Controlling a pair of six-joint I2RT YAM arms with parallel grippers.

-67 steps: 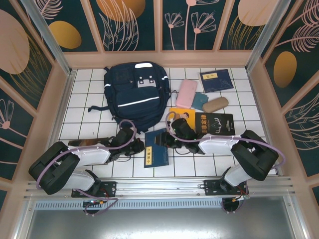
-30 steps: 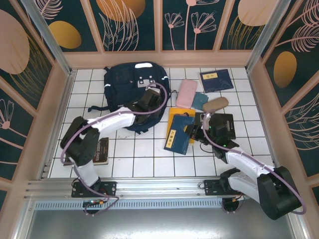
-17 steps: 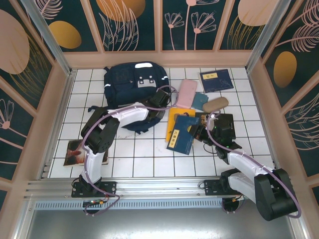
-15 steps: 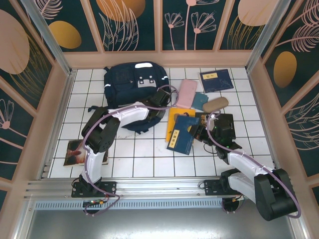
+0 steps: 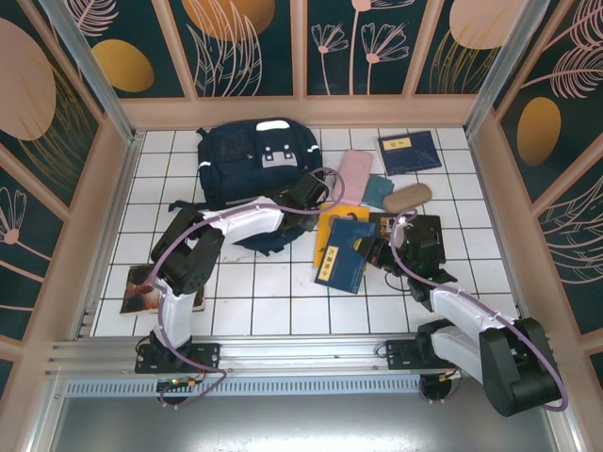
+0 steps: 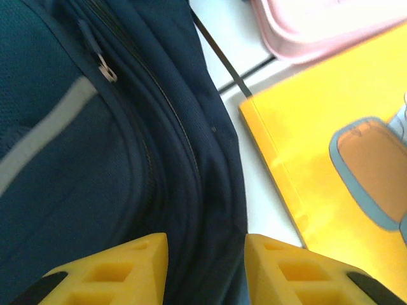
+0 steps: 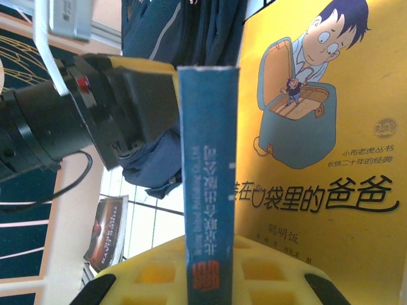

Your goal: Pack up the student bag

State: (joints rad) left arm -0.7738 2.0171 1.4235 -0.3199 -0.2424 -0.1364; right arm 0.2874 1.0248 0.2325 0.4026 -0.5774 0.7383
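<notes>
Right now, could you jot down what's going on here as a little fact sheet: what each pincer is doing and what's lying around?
left pincer: open, fingers either side of a fold at the student bag's right edge
right pincer: shut on blue book, held spine-up above the tiles
yellow picture book: flat on the tiles, just right of the bag
pink case: behind the yellow book
tan case: right of the pink one
navy booklet: back right, flat
small brown book: near left, alone

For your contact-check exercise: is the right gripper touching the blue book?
Touching. In the right wrist view the right gripper has its yellow fingers clamped on the blue book, spine upright between them.
</notes>
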